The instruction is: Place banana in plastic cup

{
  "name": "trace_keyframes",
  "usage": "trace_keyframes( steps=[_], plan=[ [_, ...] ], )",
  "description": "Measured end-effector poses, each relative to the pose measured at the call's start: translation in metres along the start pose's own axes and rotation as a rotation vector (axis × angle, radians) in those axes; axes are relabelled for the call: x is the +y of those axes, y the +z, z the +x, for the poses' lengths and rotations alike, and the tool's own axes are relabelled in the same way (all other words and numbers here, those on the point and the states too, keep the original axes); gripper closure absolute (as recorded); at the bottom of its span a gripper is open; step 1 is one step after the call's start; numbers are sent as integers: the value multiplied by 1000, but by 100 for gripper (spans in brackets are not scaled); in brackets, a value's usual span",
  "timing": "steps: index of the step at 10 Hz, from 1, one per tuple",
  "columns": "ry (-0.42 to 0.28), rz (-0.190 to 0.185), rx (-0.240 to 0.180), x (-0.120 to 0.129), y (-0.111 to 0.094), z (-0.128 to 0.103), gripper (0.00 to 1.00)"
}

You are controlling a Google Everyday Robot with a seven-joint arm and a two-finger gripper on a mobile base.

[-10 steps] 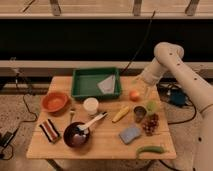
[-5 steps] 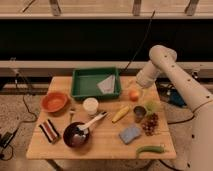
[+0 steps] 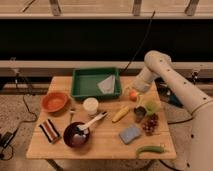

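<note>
The banana (image 3: 120, 113), small and yellow, lies on the wooden table (image 3: 105, 142) near its middle, just left of the dark cup (image 3: 139, 114). The pale lime-green plastic cup (image 3: 150, 106) stands right of the dark cup, near the table's right side. My gripper (image 3: 132, 89) hangs at the end of the white arm over the back right of the table, just above the round orange fruit (image 3: 133, 95) and behind the banana. It holds nothing that I can see.
A green tray (image 3: 96, 84) with a white folded cloth stands at the back. An orange bowl (image 3: 54, 101), a white cup (image 3: 90, 106), a dark bowl with a white utensil (image 3: 78, 134), a striped packet (image 3: 49, 130), a blue sponge (image 3: 130, 133), grapes (image 3: 149, 124) and a long green vegetable (image 3: 150, 149) lie around.
The arm has swung left and lower, bringing my gripper to just above the orange fruit. The objects on the table have not moved.
</note>
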Motion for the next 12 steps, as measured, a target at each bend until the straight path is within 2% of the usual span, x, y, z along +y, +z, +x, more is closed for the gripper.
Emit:
trace_keyframes(
  steps=[5,8,12],
  plan=[
    [-44,-43,-8,1,19,-20,31],
    [-43,-43,-12,-9,20,-25,31],
    [-31,-28,-19,-41,19,-25,31]
  ],
)
